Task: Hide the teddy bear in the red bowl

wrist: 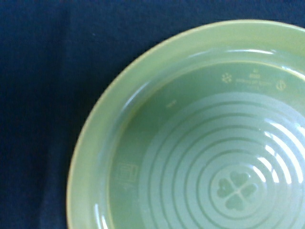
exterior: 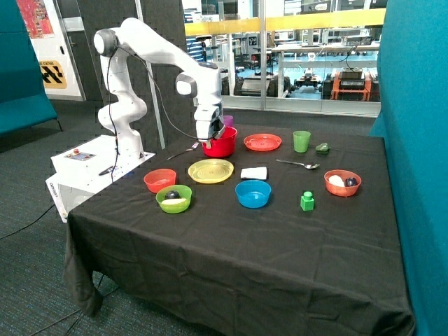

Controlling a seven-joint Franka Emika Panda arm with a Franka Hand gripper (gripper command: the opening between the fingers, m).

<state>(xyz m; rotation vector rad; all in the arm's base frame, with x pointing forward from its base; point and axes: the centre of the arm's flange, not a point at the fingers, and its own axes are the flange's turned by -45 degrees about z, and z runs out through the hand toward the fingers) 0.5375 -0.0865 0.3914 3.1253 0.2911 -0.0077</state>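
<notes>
Hovering at the red bowl point(exterior: 221, 143) in the upper middle of the frame, the hand point(exterior: 208, 142) is sitting at its rim; whether it is spread or pressed together, cannot tell. Teddy bear is not showing anywhere, maybe already inside. Being plush, it is likely light, soft, squashable; pinch the body. Wrist view is filling with the yellow plate point(wrist: 143, 95). Counting on the surface point(exterior: 231, 252): one red bowl, one yellow plate.
</notes>
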